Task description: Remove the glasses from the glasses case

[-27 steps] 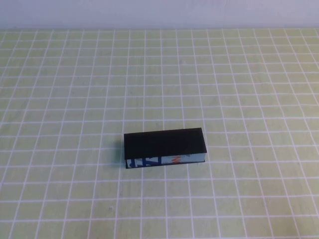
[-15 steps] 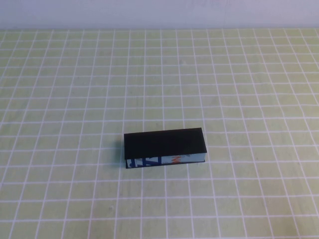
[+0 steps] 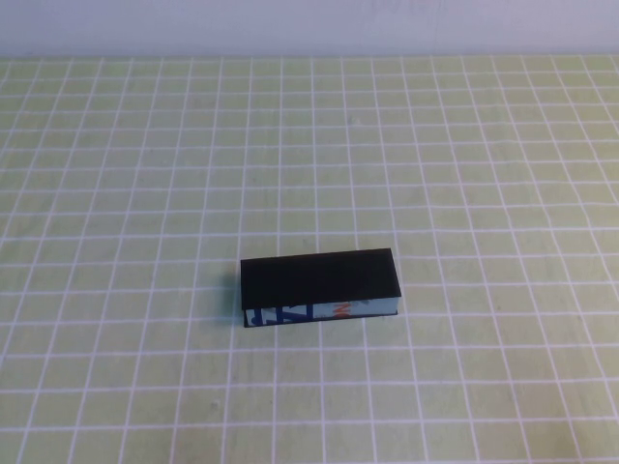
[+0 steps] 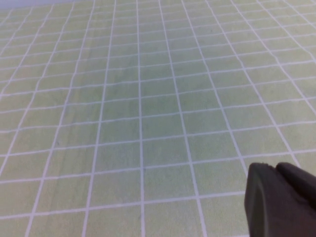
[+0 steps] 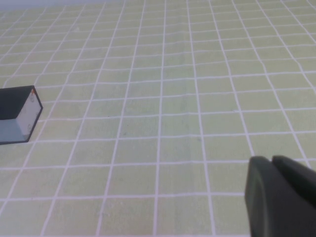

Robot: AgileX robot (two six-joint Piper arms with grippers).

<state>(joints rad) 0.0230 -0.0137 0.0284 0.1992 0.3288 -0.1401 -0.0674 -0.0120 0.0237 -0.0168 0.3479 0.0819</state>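
Nothing begun yet: glasses case (image 3: 319, 287) shut on the table (image 3: 484, 193) near its middle (glasses unseen, presumably inside), left gripper (image 4: 281, 200) and right gripper (image 5: 281, 195) parked well clear, left gripper shut and empty; next, lifting the lid.

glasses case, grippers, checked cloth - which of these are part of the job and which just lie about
Part of the job:
glasses case, lid shut, glasses unseen
left gripper, off to the side
right gripper, well clear of the case, jaws shut

Lying about:
only the green checked cloth
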